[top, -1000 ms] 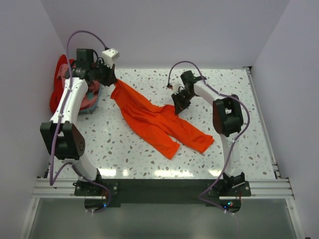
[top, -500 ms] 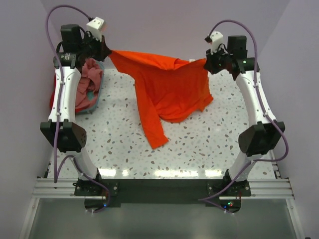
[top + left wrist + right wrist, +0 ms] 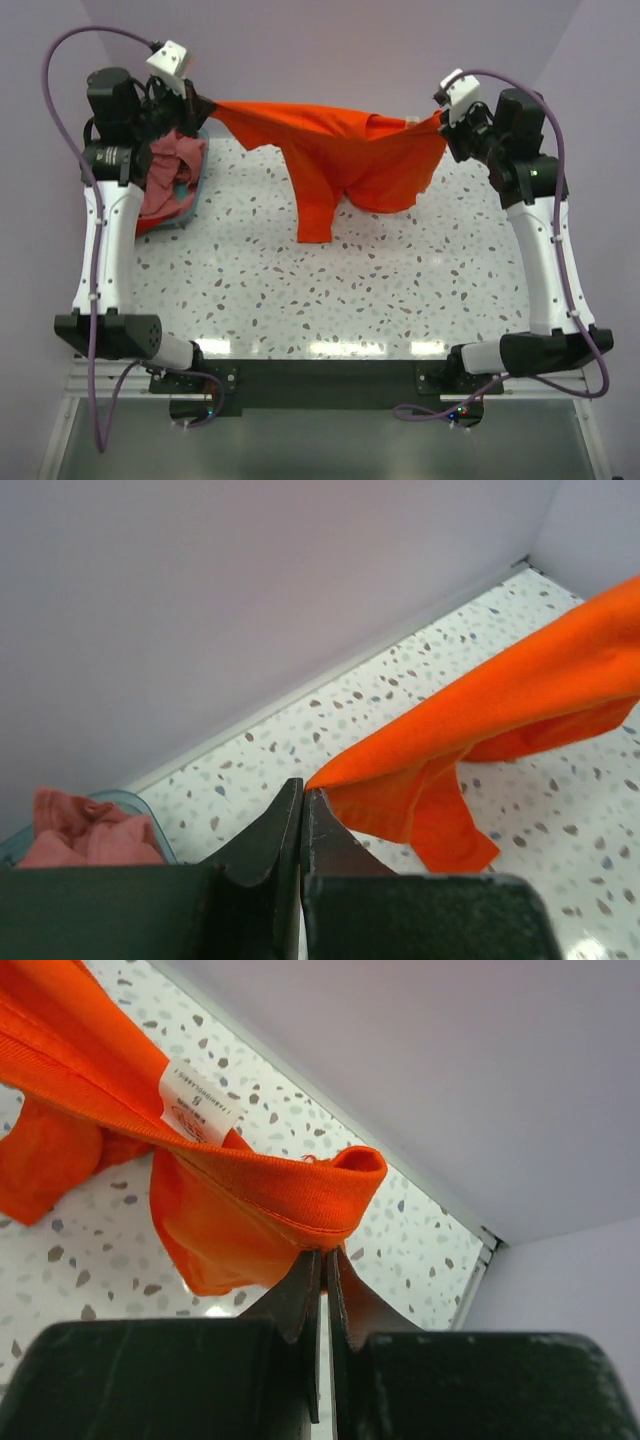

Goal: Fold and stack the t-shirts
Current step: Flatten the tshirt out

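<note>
orange t-shirt [image 3: 340, 150]: soft matt cloth | table [image 3: 450, 290]: glossy speckled stone

The bright orange short-sleeved cloth t-shirt [image 3: 345, 150] hangs stretched across the air above the far half of the white speckled stone-pattern table [image 3: 420, 300]. Its left corner is pinched in the left arm's dark two-finger end effector [image 3: 301, 792], and its right edge in the right arm's dark two-finger end effector [image 3: 323, 1256]. A fold dangles below its middle. At the far left, beside the left arm, a crumpled dusty pink cloth t-shirt [image 3: 172, 165] lies in a shallow translucent plastic tub [image 3: 193, 195].
</note>
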Robot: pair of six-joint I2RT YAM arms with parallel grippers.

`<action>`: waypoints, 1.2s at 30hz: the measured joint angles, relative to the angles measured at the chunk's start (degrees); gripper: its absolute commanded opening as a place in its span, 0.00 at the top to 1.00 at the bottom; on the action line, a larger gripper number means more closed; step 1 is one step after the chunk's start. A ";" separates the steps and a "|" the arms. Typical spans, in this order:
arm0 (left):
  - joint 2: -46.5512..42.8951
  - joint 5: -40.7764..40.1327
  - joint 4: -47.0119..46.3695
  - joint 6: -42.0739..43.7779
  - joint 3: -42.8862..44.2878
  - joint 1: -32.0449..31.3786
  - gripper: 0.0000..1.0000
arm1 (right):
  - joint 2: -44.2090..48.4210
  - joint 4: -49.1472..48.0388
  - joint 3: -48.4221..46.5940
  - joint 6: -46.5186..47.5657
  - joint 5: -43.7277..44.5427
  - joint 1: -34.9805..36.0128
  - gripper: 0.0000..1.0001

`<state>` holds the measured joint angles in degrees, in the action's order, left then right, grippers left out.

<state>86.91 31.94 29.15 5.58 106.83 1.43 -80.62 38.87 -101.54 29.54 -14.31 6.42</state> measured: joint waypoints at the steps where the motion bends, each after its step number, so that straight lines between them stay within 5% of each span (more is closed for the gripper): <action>1: -3.21 0.87 0.09 -0.04 -3.32 0.00 1.00 | 1.88 0.52 1.70 0.59 0.22 -0.02 1.00; 9: -15.15 13.35 -2.08 -8.13 -11.89 -0.02 1.00 | 3.96 -3.63 -3.28 3.17 8.20 -0.46 1.00; 16: -11.63 17.68 -8.13 -20.61 -10.95 0.04 1.00 | -13.94 -13.77 -18.84 3.58 9.29 0.24 1.00; 23: -11.13 9.25 -7.08 -26.05 -22.60 2.23 1.00 | -35.06 -19.85 -19.96 6.99 9.05 10.23 0.98; 24: -11.08 7.26 -6.14 -26.27 -24.92 2.71 1.00 | -38.45 -20.02 -20.26 7.43 9.09 12.39 0.89; 25: -11.08 5.05 -5.18 -26.45 -27.34 3.19 1.00 | -41.81 -20.13 -21.14 7.82 9.62 14.71 0.61; 27: -11.08 0.83 -3.43 -26.97 -31.34 3.89 1.00 | -47.52 -19.74 -23.02 8.31 11.23 18.75 0.31; 28: -10.97 -1.03 -2.67 -27.19 -33.20 4.20 1.00 | -49.88 -18.88 -23.80 8.44 12.37 20.72 0.23; 33: -6.93 -7.15 1.31 -26.12 -35.98 4.61 0.99 | -49.77 -9.20 -21.03 7.89 13.33 26.34 0.15; 36: -4.55 -9.73 4.81 -22.51 -35.98 4.68 0.77 | -41.29 -2.10 -13.38 5.79 11.50 23.50 0.09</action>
<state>82.37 22.22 33.95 -16.93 70.85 6.11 -121.91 36.77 -114.91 35.33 -2.81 29.91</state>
